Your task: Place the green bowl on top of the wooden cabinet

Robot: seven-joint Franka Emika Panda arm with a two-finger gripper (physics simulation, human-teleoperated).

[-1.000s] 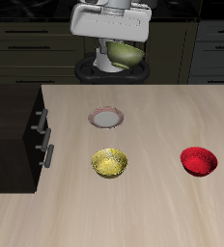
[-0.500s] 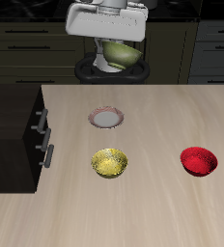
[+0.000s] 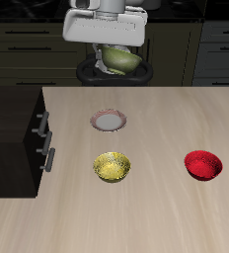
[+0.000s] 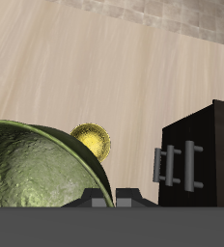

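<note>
Exterior view: gripper [image 3: 114,61] hung high at top center of the frame, clamped on the green bowl [image 3: 123,59], bowl tilted, well above the table [image 3: 166,212]. Wooden cabinet [image 3: 13,124] sat at left edge. Plate [image 3: 108,121], yellow bowl [image 3: 113,166] and red bowl [image 3: 203,164] rested on the tabletop.

Wrist view: green bowl [image 4: 37,164] filled the close foreground, with the yellow bowl [image 4: 92,141] and the cabinet [image 4: 203,150] showing its handles [image 4: 176,164] beyond.

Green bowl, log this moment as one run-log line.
gripper: shut on green bowl | bowl: lifted high above table, tilted | wooden cabinet: top bare | yellow bowl, red bowl, plate: on table
</note>
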